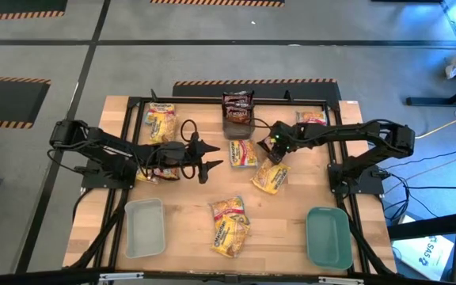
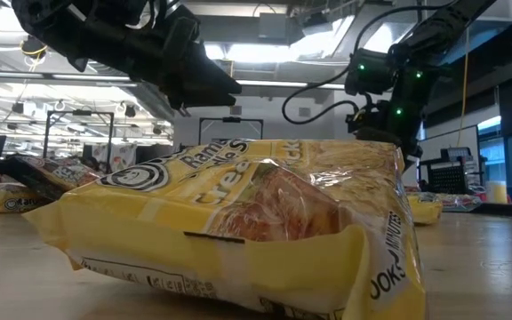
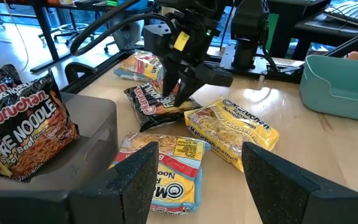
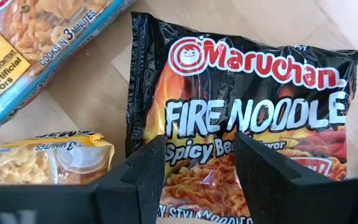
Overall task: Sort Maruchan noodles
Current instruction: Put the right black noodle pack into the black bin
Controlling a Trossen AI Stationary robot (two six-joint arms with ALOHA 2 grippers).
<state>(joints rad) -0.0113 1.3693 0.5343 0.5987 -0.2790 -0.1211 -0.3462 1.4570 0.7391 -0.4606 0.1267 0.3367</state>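
Right end effector (image 4: 199,168) straddles black Fire Noodle packet (image 4: 241,106), fingers part-open; left end effector (image 1: 210,156) open, empty.

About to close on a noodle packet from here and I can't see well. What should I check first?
1. The right pincer is centred over the dark packet: ok.
2. Grip made: not ok. The fingers stand apart and the packet lies flat between them.
3. The left pincer is out of the way: ok. It is open, empty and off to the side.
4. The yellow packet is clear of the dark one: cannot tell. Their edges lie very close.
5. The teal tray and grey tray are ready: ok. Both are empty.
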